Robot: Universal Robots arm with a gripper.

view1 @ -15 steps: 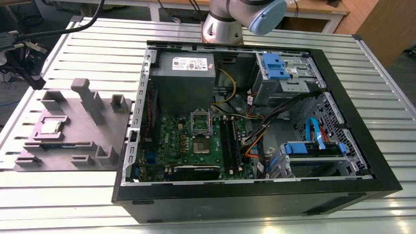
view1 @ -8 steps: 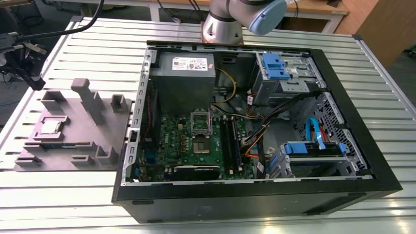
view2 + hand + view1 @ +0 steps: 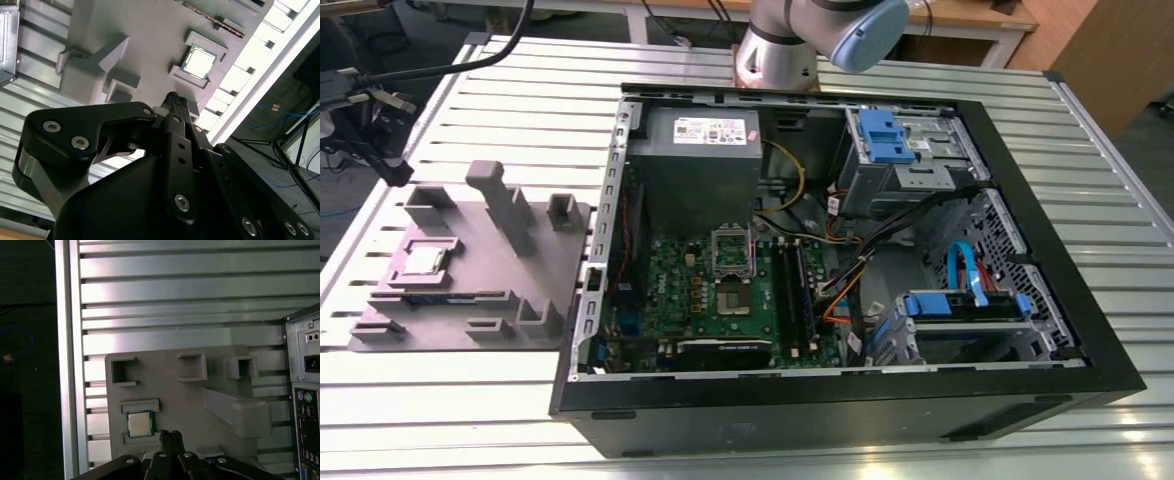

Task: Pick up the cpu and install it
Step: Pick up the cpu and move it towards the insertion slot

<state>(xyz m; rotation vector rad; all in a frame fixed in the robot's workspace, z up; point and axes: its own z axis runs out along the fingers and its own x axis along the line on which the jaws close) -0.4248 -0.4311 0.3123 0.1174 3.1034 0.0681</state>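
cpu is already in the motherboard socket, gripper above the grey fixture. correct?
No. The cpu lies in its pocket on the grey fixture, not in the motherboard socket; both wrist views show it there, close by the gripper. The gripper is above the fixture, as said.

**Layout: table, fixture tray, computer case**

The slatted table (image 3: pixel 480 400) is bearing everything. The fixture tray (image 3: pixel 494 275) is lying on it at the exterior view's left, and the cpu (image 3: pixel 424 262) is sitting in one of the tray's recesses. The open computer case (image 3: pixel 854 415) is lying just beside the tray, to the exterior view's right. Inside it, the power supply (image 3: pixel 700 150) is sitting behind the motherboard (image 3: pixel 667 280). The drive cage (image 3: pixel 901 150) is standing to the power supply's right. In the first wrist view, the gripper (image 3: pixel 170 435) is hanging over the tray, just beside the cpu (image 3: pixel 139 424).
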